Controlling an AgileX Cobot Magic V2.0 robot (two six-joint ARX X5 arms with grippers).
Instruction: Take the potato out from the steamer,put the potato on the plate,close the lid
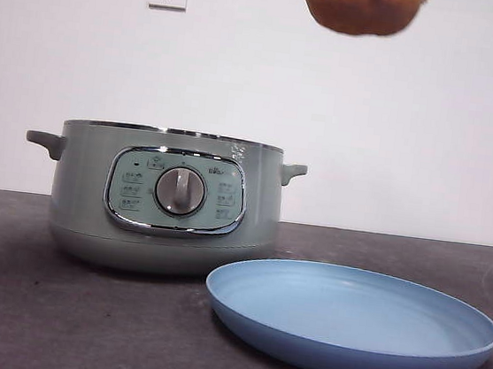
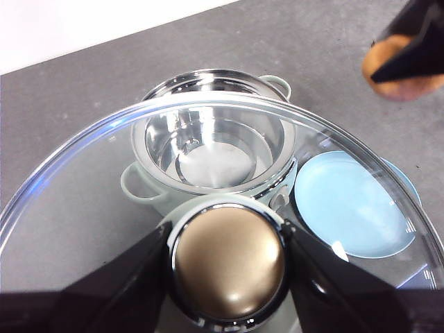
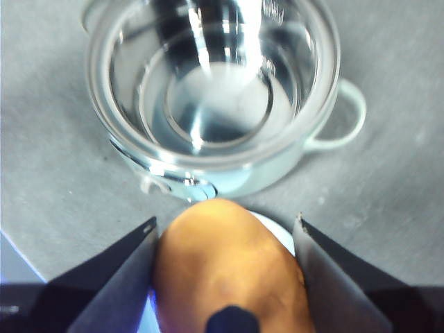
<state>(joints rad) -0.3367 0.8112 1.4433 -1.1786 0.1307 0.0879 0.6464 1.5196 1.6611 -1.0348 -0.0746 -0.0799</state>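
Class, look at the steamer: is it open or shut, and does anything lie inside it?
Open and empty. The steamer shows a bare metal bowl; the left hand holds the lid above it, and the right hand holds the potato.

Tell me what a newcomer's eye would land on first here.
The potato hangs high in the air, gripped by the right hand, above the blue plate on the table. The left hand holds the glass lid above the open, empty steamer, which stands beside the plate.

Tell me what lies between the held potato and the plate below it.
Nothing: the front view shows only open air and bare wall between the potato, in the right gripper, and the plate.
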